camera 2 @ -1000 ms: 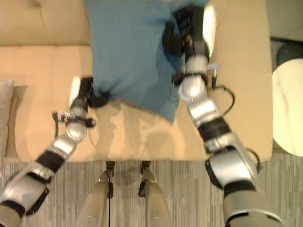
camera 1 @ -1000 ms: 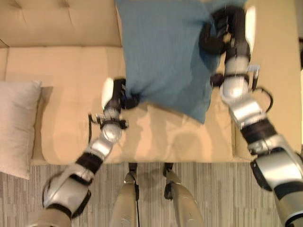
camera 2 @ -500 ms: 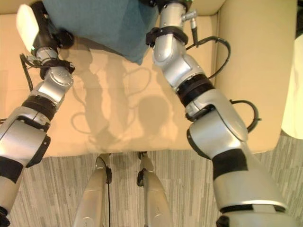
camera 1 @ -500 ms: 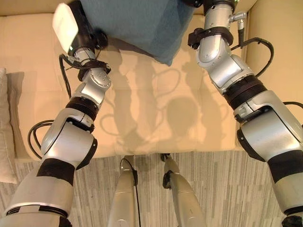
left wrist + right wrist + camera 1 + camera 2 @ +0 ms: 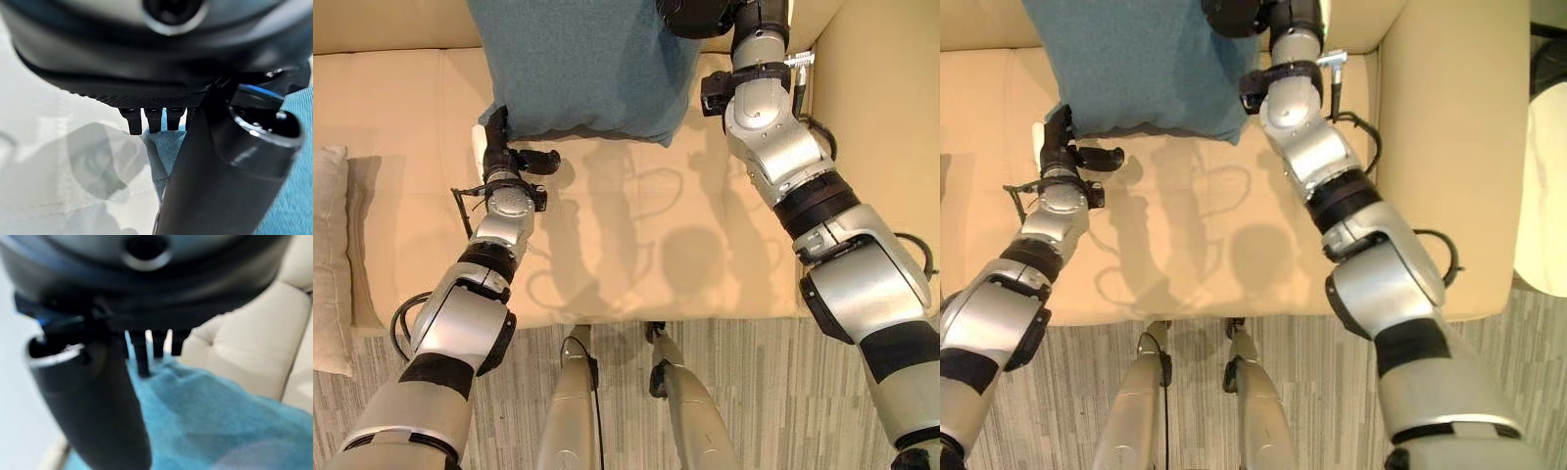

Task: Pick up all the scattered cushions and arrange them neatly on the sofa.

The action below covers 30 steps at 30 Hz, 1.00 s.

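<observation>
Placing step: both robot hands set the blue cushion (image 5: 578,64) against the sofa (image 5: 401,98) back, at 12 o'clock.
Left robot hand (image 5: 504,157): open at the cushion's lower corner.
Right robot hand (image 5: 700,15): opening at its upper edge.
Next: withdrawal judged due; beige cushion (image 5: 328,255) at 9 o'clock remains.

A grey striped carpet (image 5: 764,392) runs along the bottom of the frame. At the right edge of the right eye view, a pale round table (image 5: 1545,196) stands on a dark floor (image 5: 1547,39).

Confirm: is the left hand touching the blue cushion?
Touching. The left wrist view shows the left hand open against the blue cushion at its corner.
</observation>
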Motion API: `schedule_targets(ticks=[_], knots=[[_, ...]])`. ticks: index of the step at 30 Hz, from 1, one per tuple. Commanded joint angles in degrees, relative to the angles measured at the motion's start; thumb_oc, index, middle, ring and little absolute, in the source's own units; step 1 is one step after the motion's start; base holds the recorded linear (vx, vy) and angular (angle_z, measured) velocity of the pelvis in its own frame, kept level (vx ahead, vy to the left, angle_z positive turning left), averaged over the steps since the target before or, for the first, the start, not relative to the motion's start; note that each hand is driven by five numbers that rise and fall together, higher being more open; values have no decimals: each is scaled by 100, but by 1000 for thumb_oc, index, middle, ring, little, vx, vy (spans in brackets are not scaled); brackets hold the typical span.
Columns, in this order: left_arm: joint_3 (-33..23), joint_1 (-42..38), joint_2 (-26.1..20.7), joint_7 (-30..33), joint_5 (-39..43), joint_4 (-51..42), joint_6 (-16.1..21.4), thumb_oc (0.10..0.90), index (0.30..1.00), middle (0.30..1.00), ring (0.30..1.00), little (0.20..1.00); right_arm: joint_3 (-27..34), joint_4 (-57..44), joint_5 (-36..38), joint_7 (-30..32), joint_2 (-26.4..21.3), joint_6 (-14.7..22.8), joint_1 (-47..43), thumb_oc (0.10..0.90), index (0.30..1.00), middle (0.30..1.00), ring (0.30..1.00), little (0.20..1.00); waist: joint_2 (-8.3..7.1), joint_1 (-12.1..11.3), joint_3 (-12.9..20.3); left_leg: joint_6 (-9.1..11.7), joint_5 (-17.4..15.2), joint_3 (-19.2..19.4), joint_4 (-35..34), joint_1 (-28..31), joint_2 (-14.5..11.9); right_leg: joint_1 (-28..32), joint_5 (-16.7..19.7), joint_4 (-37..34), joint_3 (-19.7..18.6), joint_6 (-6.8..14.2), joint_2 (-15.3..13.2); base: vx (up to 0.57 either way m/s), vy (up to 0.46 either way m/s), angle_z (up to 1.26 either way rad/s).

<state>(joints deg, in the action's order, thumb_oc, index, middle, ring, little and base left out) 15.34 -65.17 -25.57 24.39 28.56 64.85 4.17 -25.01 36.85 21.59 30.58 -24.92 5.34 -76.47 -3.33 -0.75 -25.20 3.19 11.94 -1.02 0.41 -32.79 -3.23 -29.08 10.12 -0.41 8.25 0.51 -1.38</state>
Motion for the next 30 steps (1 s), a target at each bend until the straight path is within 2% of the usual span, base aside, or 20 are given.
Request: schedule_targets(ticks=[1,2,3,5,6,8,11,14,16,17,18,19,21,22,24,25,26,27,28,30], knots=[[-258,461,-186,267,557,-234,638,800,900,900,900,900,849,-873,52,444,-407,1125,456,800,900,900,900,900,-163,-57,507,26,-290,-100,-341,374,310,505,-941,296,18,309,-47,71,-5,2],[-539,926,-475,89,745,-757,814,800,900,900,900,900,1446,-1409,353,274,-448,1569,1068,800,900,900,900,900,-140,-37,550,-2,-360,-97,-331,466,323,602,-982,296,19,311,-52,55,-3,1],[-527,990,-482,89,745,-794,805,800,900,900,900,900,1477,-1460,350,262,-428,1558,1152,800,900,900,900,900,-160,-40,581,-2,-365,-97,-332,481,326,619,-987,290,20,311,-55,80,1,2],[-736,1594,-721,-135,888,-1225,857,800,900,900,900,900,1996,-1790,814,33,-336,1955,1742,800,900,900,900,900,-161,-47,664,-51,-474,-76,-270,573,340,758,-1023,276,26,304,-81,72,16,2],[-1008,2207,-853,-357,1039,-1605,914,800,900,900,900,900,2285,-2123,1058,-177,-323,2113,2275,800,900,900,900,900,-173,-67,709,-95,-565,-63,-163,614,344,849,-1049,274,41,289,-95,62,18,-1],[-1228,2665,-856,-480,1125,-1728,923,800,900,900,900,900,2514,-2387,1132,-277,-265,2151,2738,800,900,900,900,900,-188,-51,797,-124,-609,-56,-77,623,349,911,-1035,261,42,293,-105,44,19,0],[-1789,3837,-612,-734,1305,-1904,892,800,900,900,900,900,3054,-2839,1260,-668,-124,2087,4136,800,900,900,900,900,-213,-5,958,-190,-746,-55,64,769,370,1110,-1089,305,27,303,-116,79,29,5],[-2323,4945,-43,-1005,1274,-1471,773,800,900,900,900,900,3640,-3112,1082,-1052,181,1887,5677,800,900,900,900,900,-180,77,1139,-243,-899,-52,48,1183,372,1462,-1306,502,59,345,-154,119,28,2],[-2551,5403,150,-1218,1198,-812,639,800,900,900,900,900,3795,-2873,1108,-1245,287,1807,6246,800,900,900,900,900,-103,125,1263,-290,-977,-45,99,1461,348,1646,-1478,799,95,365,-219,39,40,7],[-2552,5408,149,-1235,1203,-797,648,800,900,900,900,900,3791,-2869,1118,-1255,282,1814,6255,800,900,900,900,900,-97,133,1265,-294,-947,-51,92,1455,350,1640,-1458,799,103,366,-221,-17,53,3],[-2755,5790,247,-1431,936,-18,497,800,900,900,900,900,4069,-2506,944,-1355,283,1634,6749,800,900,900,900,900,2,191,1335,-316,-1064,-44,217,1733,329,1809,-1683,1170,134,361,-262,-45,32,0],[-2750,5788,249,-1440,936,-8,504,800,900,900,900,900,4074,-2507,949,-1360,279,1635,6757,800,900,900,900,900,12,193,1340,-320,-1034,-51,211,1717,328,1796,-1656,1164,143,361,-260,-108,29,3],[-2811,6318,457,-1640,571,564,423,800,900,900,900,900,4061,-1827,570,-1277,315,1511,7117,800,900,900,900,900,134,159,1473,-301,-958,-15,202,2006,316,2111,-1811,1211,227,302,-218,-139,-16,4],[-2762,6468,535,-1680,469,594,434,800,900,900,900,900,4004,-1599,622,-1260,368,1496,7223,800,900,900,900,900,167,119,1511,-237,-802,-20,141,2015,318,2263,-1820,1101,252,283,-197,-170,-25,0],[-2398,6619,753,-1677,13,690,466,800,900,900,900,900,3947,-1267,419,-1098,427,1444,7317,800,900,900,900,900,219,23,1490,78,-334,-267,3,1933,279,2433,-1815,876,253,244,-178,-321,16,3],[-2303,6587,850,-1669,-97,654,498,800,900,900,900,900,3898,-1285,396,-1099,437,1419,7376,800,900,900,900,900,232,17,1465,130,-345,-432,48,1894,334,2362,-1700,760,277,218,-191,-633,46,7],[-1920,6629,1058,-1563,-594,723,488,800,900,900,900,900,3879,-981,628,-1070,564,1452,7387,800,900,900,900,900,139,155,1499,-53,-962,-218,598,2087,389,2235,-1429,640,414,263,-405,-515,37,21],[-1920,6629,1062,-1560,-597,717,485,800,900,900,900,900,3880,-975,631,-1073,559,1455,7384,800,900,900,900,900,149,162,1517,-59,-963,-225,631,2039,389,2214,-1404,624,423,266,-403,-627,39,38],[-1815,6721,1222,-1467,-938,890,437,800,900,900,900,900,3796,-942,730,-1075,639,1452,7517,800,900,900,900,900,79,308,1633,-124,-1497,304,1436,2452,143,2144,-1236,530,502,263,-548,-421,58,37],[-1823,6809,1387,-1426,-1061,1094,361,800,900,900,900,900,3743,-926,821,-1159,699,1428,7701,800,900,900,900,900,118,414,1766,-62,-1724,339,2095,3018,-32,2043,-1093,471,557,248,-591,-432,138,42]])
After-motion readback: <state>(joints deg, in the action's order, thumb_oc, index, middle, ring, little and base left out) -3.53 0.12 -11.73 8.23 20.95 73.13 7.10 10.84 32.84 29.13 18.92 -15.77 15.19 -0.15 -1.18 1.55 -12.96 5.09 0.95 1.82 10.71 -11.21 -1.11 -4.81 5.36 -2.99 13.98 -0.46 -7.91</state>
